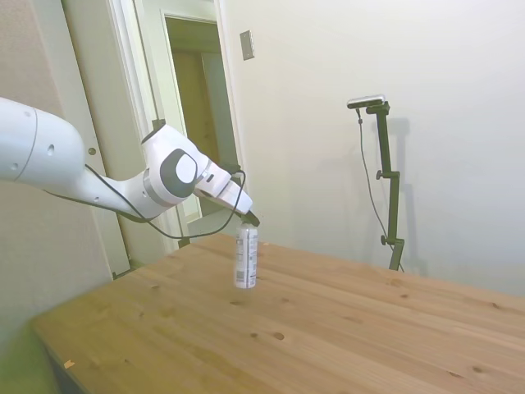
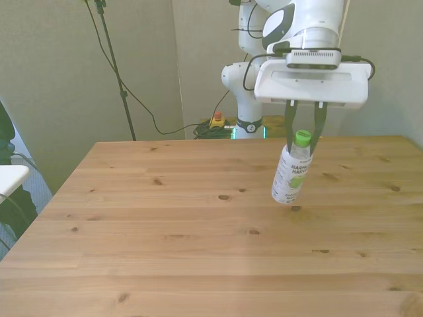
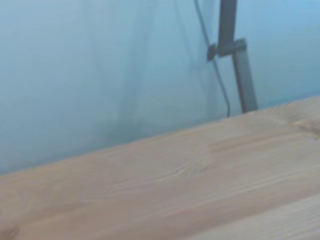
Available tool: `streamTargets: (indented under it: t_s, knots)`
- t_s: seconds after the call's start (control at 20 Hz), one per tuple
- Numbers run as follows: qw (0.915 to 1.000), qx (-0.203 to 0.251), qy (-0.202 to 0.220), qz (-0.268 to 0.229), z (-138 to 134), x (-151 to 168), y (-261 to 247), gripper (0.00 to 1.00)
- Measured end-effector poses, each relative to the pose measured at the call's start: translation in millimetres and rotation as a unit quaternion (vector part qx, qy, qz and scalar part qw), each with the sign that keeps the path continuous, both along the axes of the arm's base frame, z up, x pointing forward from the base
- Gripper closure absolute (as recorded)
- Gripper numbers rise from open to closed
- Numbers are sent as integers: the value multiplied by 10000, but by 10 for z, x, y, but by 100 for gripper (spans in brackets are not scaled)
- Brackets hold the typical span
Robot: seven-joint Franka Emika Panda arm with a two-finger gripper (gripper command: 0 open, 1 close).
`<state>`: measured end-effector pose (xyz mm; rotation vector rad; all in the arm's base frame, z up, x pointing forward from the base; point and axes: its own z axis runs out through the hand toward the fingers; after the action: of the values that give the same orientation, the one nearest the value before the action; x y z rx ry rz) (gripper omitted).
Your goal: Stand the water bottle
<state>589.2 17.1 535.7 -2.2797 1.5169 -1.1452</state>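
The water bottle is a small clear bottle with a green cap and a white label with dark print. It hangs nearly upright, its base leaning a little toward the front view's left. My gripper is shut on its neck just under the cap, pointing down from above. In the side view the water bottle hangs below the gripper, its base above the wooden table. The wrist view shows only blurred table boards and wall, not the bottle.
The wooden table spreads wide on every side of the bottle. A white flat object sticks in at the front view's left edge, off the table. Cables lie on the floor behind the far edge.
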Motion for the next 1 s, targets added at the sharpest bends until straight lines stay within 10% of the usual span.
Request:
streamTargets:
  t_s: [0.35,1.0]
  knots:
    - [9961,-304,-703,-449,-153,-362,-49,100]
    - [9862,340,-1332,-924,-528,-83,-209,100]
